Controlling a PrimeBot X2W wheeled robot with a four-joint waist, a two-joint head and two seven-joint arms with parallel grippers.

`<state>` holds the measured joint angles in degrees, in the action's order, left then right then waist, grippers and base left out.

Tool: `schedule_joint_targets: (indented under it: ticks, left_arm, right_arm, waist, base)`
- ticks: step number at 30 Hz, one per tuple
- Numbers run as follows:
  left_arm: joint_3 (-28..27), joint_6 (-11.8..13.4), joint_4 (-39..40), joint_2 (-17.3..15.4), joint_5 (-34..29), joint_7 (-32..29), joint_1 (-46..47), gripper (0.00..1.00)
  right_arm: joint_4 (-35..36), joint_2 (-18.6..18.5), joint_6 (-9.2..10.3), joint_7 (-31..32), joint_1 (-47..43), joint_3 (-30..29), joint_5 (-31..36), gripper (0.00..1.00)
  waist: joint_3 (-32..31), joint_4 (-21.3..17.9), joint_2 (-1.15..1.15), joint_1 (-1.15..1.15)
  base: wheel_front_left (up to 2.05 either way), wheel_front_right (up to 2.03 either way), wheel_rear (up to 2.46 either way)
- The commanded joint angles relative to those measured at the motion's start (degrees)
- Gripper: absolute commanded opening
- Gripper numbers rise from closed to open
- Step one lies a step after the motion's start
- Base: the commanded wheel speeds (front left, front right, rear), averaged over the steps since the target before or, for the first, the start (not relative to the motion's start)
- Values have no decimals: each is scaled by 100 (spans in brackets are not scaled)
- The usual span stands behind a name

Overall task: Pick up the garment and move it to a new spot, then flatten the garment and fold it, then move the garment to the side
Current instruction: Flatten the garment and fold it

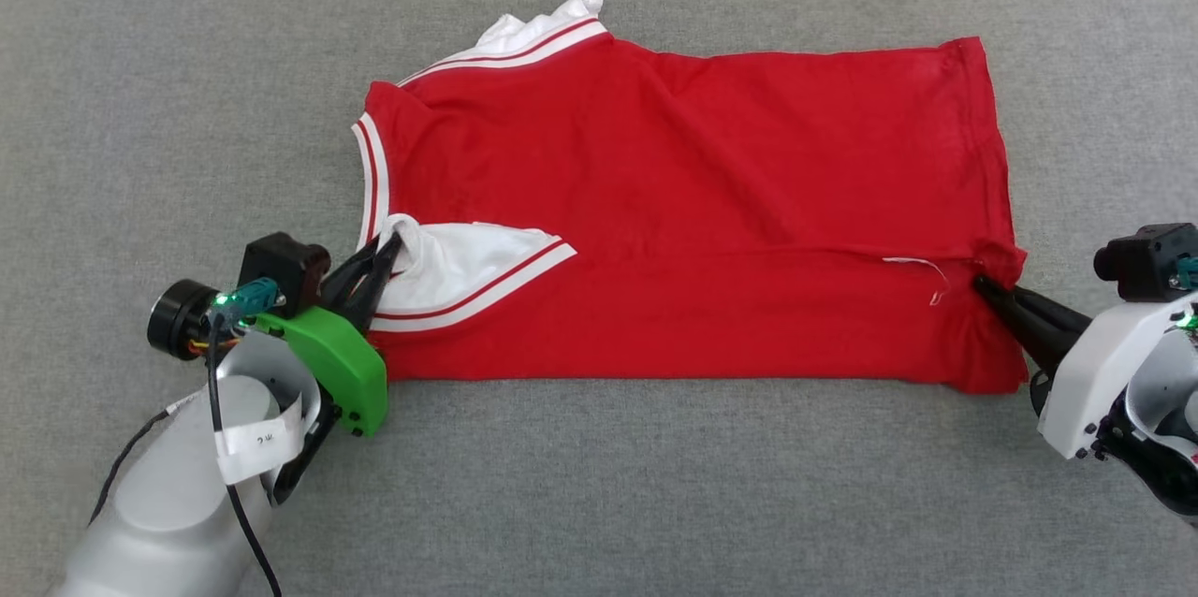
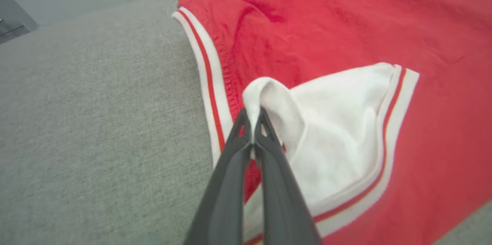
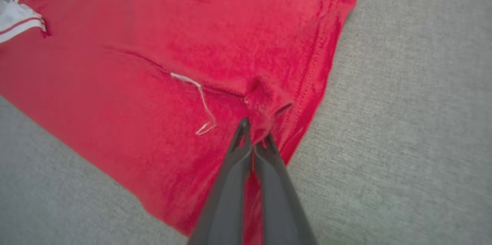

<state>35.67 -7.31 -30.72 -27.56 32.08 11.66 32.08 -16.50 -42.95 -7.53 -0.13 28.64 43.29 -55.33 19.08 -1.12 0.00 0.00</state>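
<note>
A red jersey-style shirt with white short sleeves and red-and-white striped trim (image 1: 674, 204) lies spread across the middle of a grey woven fabric surface (image 1: 599, 485). Its neckline is toward the left and its hem toward the right. The shirt's near side is folded up over its body, so the near white sleeve (image 1: 468, 265) rests on top of the red cloth. The far white sleeve (image 1: 538, 31) bunches at the shirt's far left corner.

At the near left, the left gripper (image 1: 388, 251), on a green housing, has its two dark fingers pressed together on a raised pinch of the near sleeve's white cloth. At the near right, the right gripper (image 1: 983, 283), on a white housing, is closed on a small bunch of red hem. A loose white thread (image 1: 931, 279) lies just left of that pinch.
</note>
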Motion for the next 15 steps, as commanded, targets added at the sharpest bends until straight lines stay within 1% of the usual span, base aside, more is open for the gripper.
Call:
schedule_joint_targets:
  ticks: [1,5,10,11,12,13,15]
  left_arm:
    - [118,-17,-185,13,149,69,121,0]
    - [472,-17,-682,86,436,187,227,0]
    - [802,-17,-983,154,793,290,335,0]
    - [839,-17,-1026,150,859,303,375,11]
    - [873,-17,-1053,143,885,311,414,73]
    - [911,-17,-1073,135,916,318,460,100]
    - [938,-17,-1062,111,994,327,540,100]
  right_arm:
    - [-121,60,4,45,95,65,-574,0]
    - [-418,159,4,-19,136,200,-579,0]
    - [-562,215,4,-170,154,331,-643,0]
    - [-575,219,4,-232,151,337,-658,15]
    - [-585,216,4,-297,142,328,-670,82]
    - [-602,203,4,-399,123,304,-670,100]
    - [-582,151,4,-598,68,285,-595,100]
  waist:
    - [76,5,0,0]
    - [86,28,0,0]
    - [-4,54,0,0]
    - [-42,67,0,0]
    - [-80,86,0,0]
    - [-131,113,0,0]
    - [-235,168,0,0]
  base:
    - [0,0,0]
    - [0,0,0]
    - [0,0,0]
    - [0,0,0]
    - [0,0,0]
    - [0,0,0]
    - [0,0,0]
